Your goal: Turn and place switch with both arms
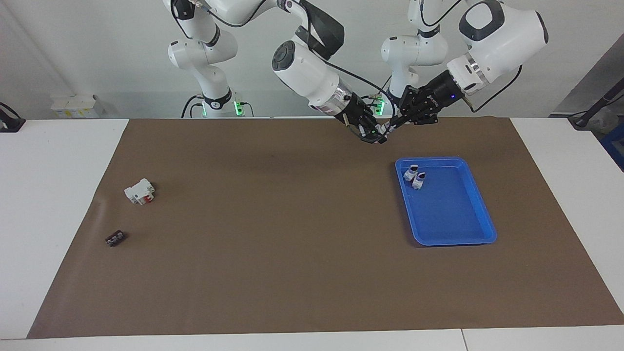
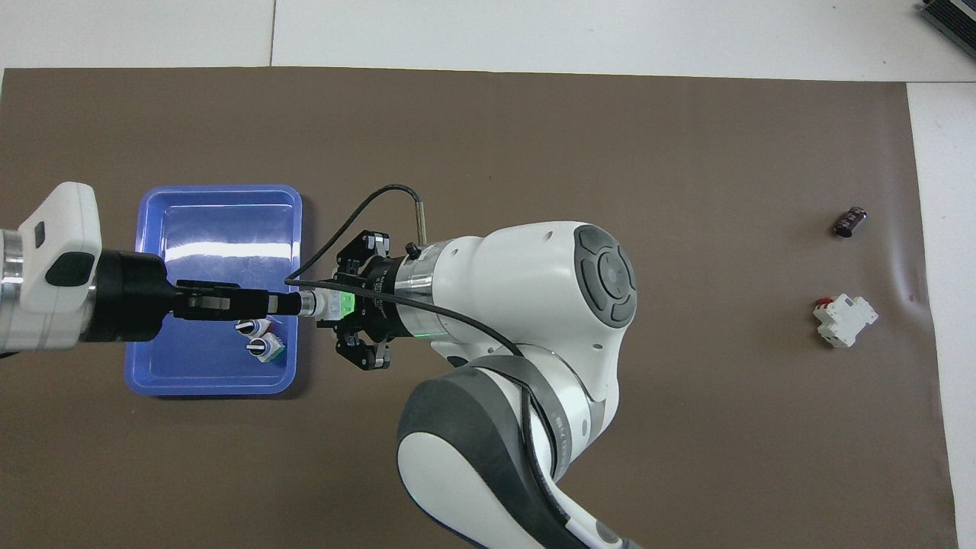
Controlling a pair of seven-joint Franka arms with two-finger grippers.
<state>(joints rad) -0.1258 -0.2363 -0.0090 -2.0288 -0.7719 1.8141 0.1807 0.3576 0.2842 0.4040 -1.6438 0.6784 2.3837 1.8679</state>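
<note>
The switch hangs in the air between both grippers, over the brown mat just beside the blue tray. The right gripper jaws clamp its green end; the left gripper, at its nine o'clock in the overhead view, has its jaws closed on the knob end (two more switches lie in the tray).

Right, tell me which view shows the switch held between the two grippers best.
The overhead view: the switch shows its green end and grey body between the left gripper and the right gripper. The facing view shows only a small speck among the fingers.
</note>
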